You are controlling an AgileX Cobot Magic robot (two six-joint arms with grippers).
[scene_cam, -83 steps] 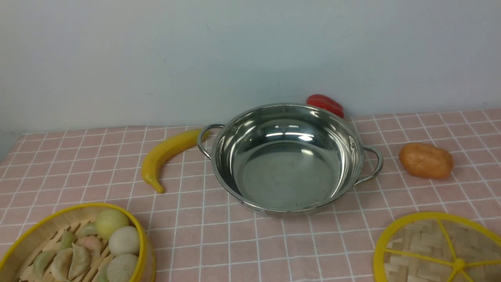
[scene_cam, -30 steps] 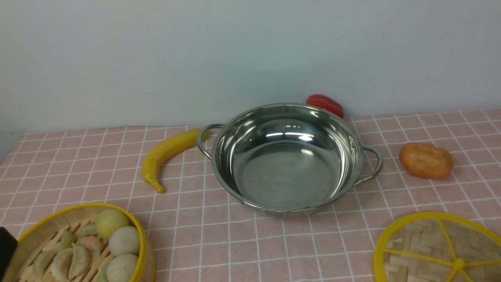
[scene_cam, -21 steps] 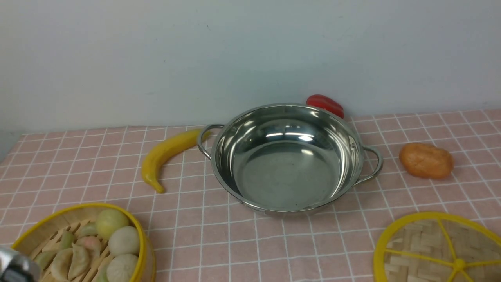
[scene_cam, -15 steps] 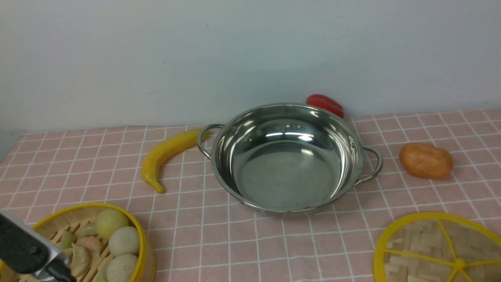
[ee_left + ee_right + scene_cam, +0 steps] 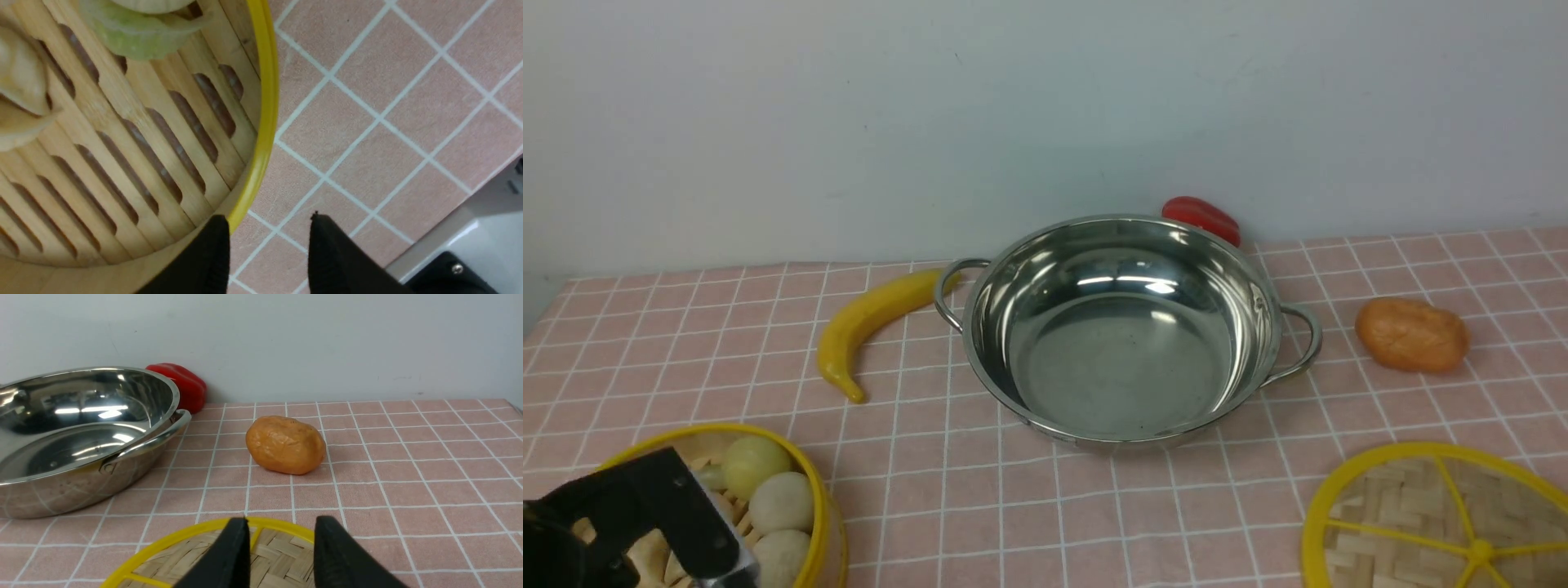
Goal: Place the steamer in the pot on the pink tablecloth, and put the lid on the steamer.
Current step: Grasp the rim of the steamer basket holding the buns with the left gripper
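The steamer (image 5: 822, 510), loaded with buns (image 5: 780, 502) and dumplings (image 5: 139, 38), sits at the near left of the pink tablecloth (image 5: 931, 490), well apart from the steel pot (image 5: 1127, 367) in the middle. The left gripper (image 5: 267, 220) hangs over it, jaws released, straddling the yellow rim without pinching it. The lid (image 5: 1437, 523) lies flat at the near right. The right gripper (image 5: 282, 522) hovers at its edge, jaws parted, grasping nothing. A banana (image 5: 866, 322) lies by the pot's left handle, with a red pepper (image 5: 1201, 216) behind and a potato (image 5: 1411, 335) to the right.
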